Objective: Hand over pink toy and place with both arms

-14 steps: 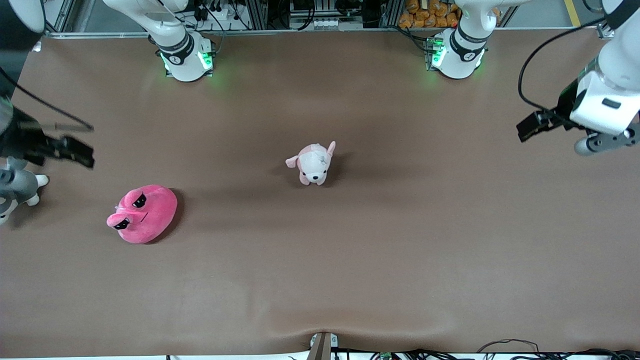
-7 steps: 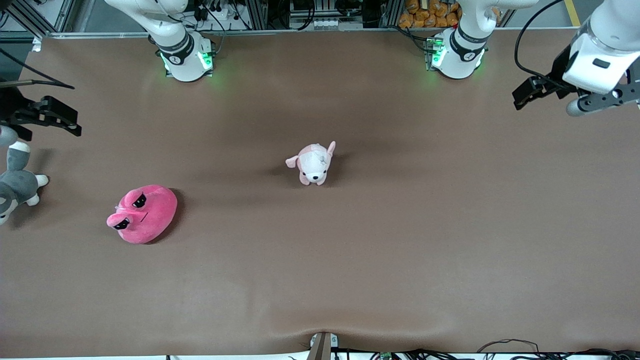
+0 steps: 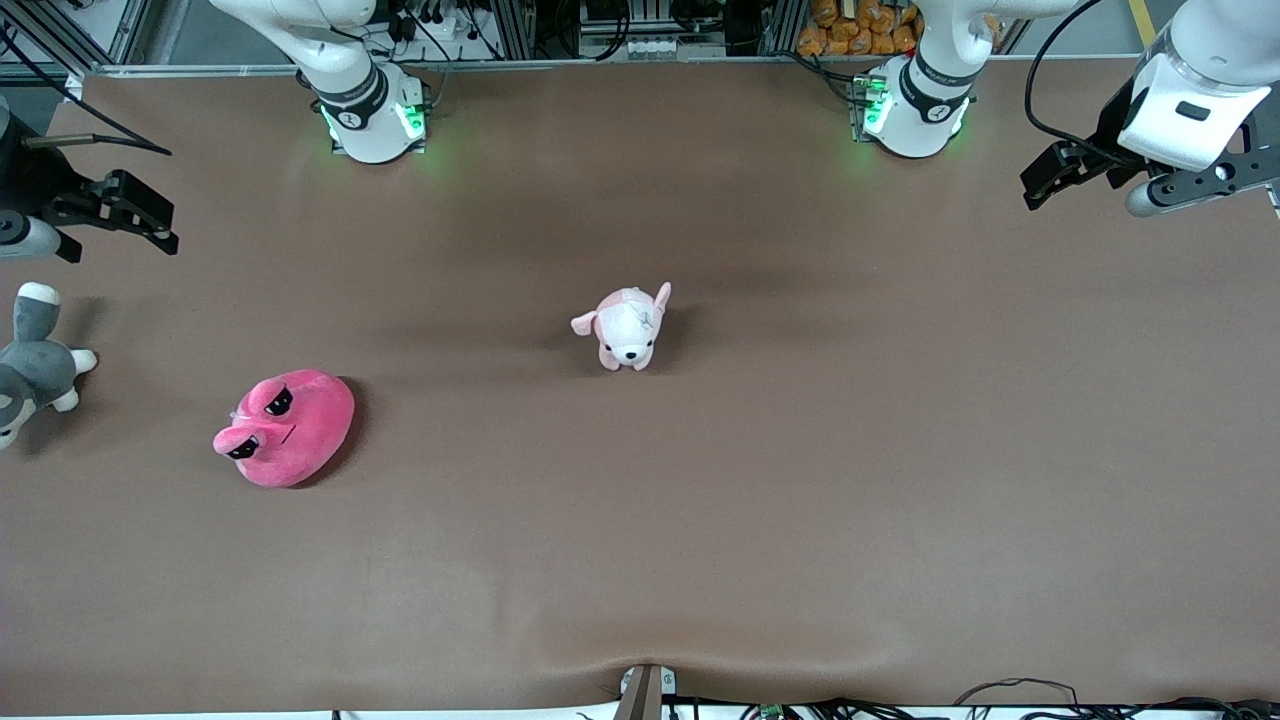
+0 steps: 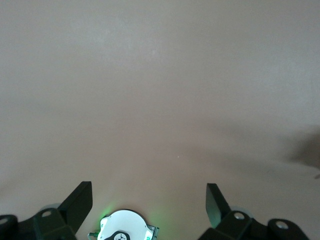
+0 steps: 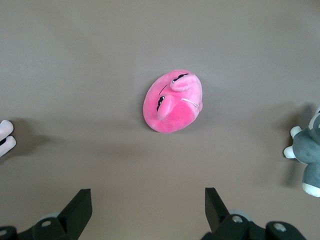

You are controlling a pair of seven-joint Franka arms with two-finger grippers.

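Lying on the table (image 3: 760,520), the pink toy (image 3: 287,428) sits toward the right arm's end, untouched by either arm. The right end effector (image 3: 125,212) hangs in the air over the table's edge at that end, its fingers (image 5: 80,207) spread wide and holding nothing. From it, the toy lies nearer to the front camera and a little toward the table's middle; in the right wrist view the toy (image 5: 173,101) shows well apart from the fingers. A grey plush (image 3: 32,360) lies on the table close by this end effector, nearer to the front camera than it, and beside the toy toward the table's edge. A puppy plush (image 3: 626,326) stands near the table's middle, well apart from both end effectors. The left end effector (image 3: 1052,172) hangs over the table at the left arm's end, fingers (image 4: 81,200) spread and empty, with bare table and an arm base (image 4: 124,227) under it.
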